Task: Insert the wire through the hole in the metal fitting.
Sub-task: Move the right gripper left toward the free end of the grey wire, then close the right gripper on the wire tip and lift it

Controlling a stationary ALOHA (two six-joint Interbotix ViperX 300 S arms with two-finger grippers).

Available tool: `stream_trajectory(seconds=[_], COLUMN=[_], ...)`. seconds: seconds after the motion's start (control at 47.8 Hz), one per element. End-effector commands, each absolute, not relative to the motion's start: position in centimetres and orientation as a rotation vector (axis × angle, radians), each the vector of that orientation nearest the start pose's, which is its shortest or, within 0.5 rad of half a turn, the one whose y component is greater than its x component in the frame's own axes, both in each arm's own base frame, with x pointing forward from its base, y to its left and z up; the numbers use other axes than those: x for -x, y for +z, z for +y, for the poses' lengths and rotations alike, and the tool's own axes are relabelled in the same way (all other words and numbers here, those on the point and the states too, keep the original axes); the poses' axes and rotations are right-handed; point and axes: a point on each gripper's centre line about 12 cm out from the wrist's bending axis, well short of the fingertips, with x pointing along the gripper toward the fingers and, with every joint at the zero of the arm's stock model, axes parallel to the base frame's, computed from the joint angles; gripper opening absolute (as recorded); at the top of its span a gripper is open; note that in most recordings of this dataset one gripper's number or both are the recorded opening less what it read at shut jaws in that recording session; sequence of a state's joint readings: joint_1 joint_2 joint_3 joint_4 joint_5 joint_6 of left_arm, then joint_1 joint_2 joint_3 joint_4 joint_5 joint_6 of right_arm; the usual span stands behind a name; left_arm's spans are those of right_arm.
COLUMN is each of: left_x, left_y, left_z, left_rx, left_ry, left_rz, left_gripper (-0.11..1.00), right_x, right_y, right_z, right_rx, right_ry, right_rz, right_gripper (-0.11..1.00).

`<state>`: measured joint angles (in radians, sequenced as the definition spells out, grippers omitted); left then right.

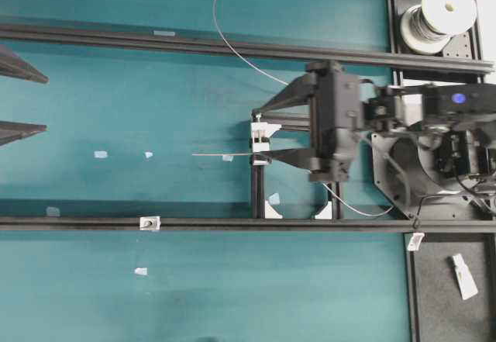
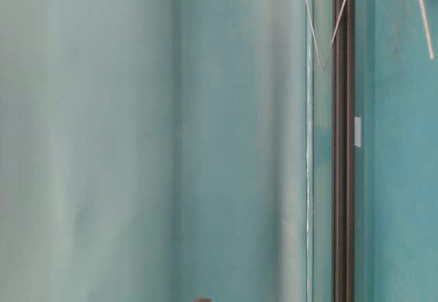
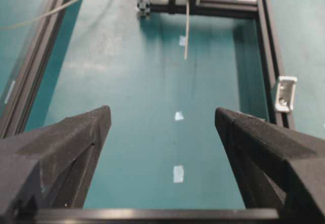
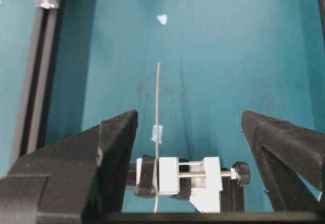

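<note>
Left gripper: your jaws are spread, holding nothing.
Right gripper: spread wide, straddling the white clamp.
Wire: clamped, free end pointing left.
Metal fitting: on your near rail.

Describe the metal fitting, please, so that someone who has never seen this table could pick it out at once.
Find the long black rail that runs across the lower part of the teal table in the overhead view. The metal fitting sits on that rail, towards its left end, well left of the white clamp bracket. Unlike the flat white tape scraps nearby, it is a small silvery block with a dark centre hole.
</note>
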<state>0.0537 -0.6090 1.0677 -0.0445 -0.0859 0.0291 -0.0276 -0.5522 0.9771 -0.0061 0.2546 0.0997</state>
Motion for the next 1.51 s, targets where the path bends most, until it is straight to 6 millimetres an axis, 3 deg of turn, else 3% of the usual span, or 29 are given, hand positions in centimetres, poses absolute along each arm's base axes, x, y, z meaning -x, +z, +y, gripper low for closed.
stream_trajectory(seconds=[0.0, 0.314, 0.69, 1.171, 1.484], left_x=[-25.6, -25.1, -24.7, -24.6, -24.5], left_y=[23.3, 22.2, 21.5, 21.3, 21.1], left_z=[1.5, 1.5, 1.5, 1.5, 1.4], left_rx=[0.020, 0.019, 0.019, 0.019, 0.021], left_ry=[0.064, 0.062, 0.062, 0.062, 0.063], left_rz=[0.362, 0.382, 0.397, 0.403, 0.408], left_gripper=[0.66, 0.66, 0.66, 0.66, 0.66], right_x=[-27.5, -30.3, -30.6, -31.1, -31.8], right_y=[21.5, 17.9, 14.5, 12.6, 12.4], right_z=[-0.9, -1.0, -1.0, -1.0, -1.0], right_rx=[-0.101, -0.150, -0.224, -0.226, -0.226], right_ry=[-0.065, -0.091, -0.124, -0.124, -0.119], right_rz=[0.696, 0.803, 0.821, 0.825, 0.785], right_gripper=[0.88, 0.87, 0.87, 0.87, 0.87])
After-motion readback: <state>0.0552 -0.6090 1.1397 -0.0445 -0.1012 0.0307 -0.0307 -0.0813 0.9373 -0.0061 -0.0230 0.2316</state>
